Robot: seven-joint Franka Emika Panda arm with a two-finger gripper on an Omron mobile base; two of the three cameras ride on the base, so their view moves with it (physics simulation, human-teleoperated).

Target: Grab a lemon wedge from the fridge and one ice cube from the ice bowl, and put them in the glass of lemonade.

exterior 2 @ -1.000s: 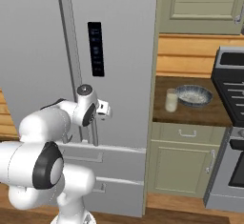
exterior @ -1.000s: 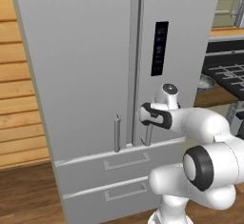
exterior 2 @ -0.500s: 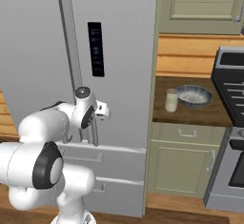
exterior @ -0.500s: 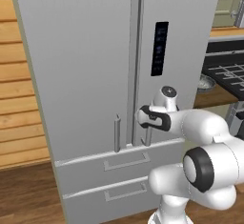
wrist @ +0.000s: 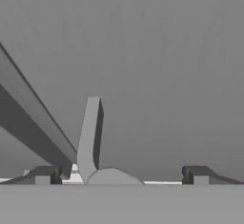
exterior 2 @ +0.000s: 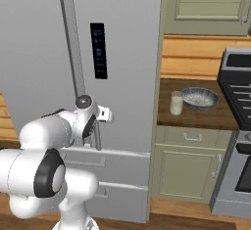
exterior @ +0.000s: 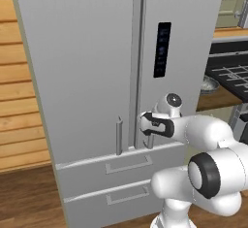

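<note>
Fridge [exterior: 97,76] panel [exterior: 162,50] markings — perhaps illegible.

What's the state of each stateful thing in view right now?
fridge: both doors shut, both lower drawers shut.
gripper: open, fingers either side of the right door handle, not closed on it.
glass of lemonade: upright on the counter, filled with pale liquid.
ice bowl: upright on the counter beside the glass; contents too small to tell.
lower cabinet door: shut.
</note>
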